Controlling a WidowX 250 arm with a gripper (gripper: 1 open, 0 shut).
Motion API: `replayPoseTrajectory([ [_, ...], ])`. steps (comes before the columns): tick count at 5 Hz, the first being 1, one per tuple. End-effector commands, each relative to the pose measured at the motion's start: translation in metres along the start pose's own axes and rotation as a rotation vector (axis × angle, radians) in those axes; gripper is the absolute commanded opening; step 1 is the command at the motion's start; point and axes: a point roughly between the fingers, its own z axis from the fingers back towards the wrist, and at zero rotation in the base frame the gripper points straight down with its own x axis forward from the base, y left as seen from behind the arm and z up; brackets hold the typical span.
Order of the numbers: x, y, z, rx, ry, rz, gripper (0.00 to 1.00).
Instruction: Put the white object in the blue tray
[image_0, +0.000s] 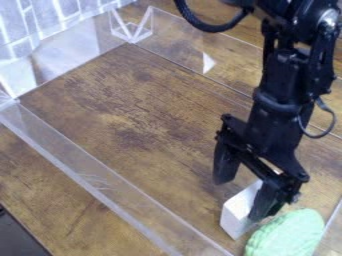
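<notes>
Camera view shows your tool (253, 192) spread wide, fingers straddling the white object (243, 212) beside a green lump (287, 235).

No readable text, labels, brand names, numbers or signs are showing anywhere in this view; the wooden worktop (127, 115) is carrying no writing; the white object (245, 212) is showing plain faces; the black tool (254, 190) and its arm are bearing no legible markings; the picture is too small and soft to reveal any finer print.
</notes>
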Motion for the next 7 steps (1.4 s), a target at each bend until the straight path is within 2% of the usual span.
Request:
replayPoseTrajectory([
  [1,0.007,0.004,0.007,0.001,-0.049,-0.007,1.0],
  [4,0.01,0.015,-0.005,-0.011,-0.053,-0.005,1.0],
  [5,0.011,0.017,-0.007,-0.015,-0.05,0.004,0.0],
  [7,0.008,0.016,0.005,-0.025,-0.06,0.073,0.0],
])
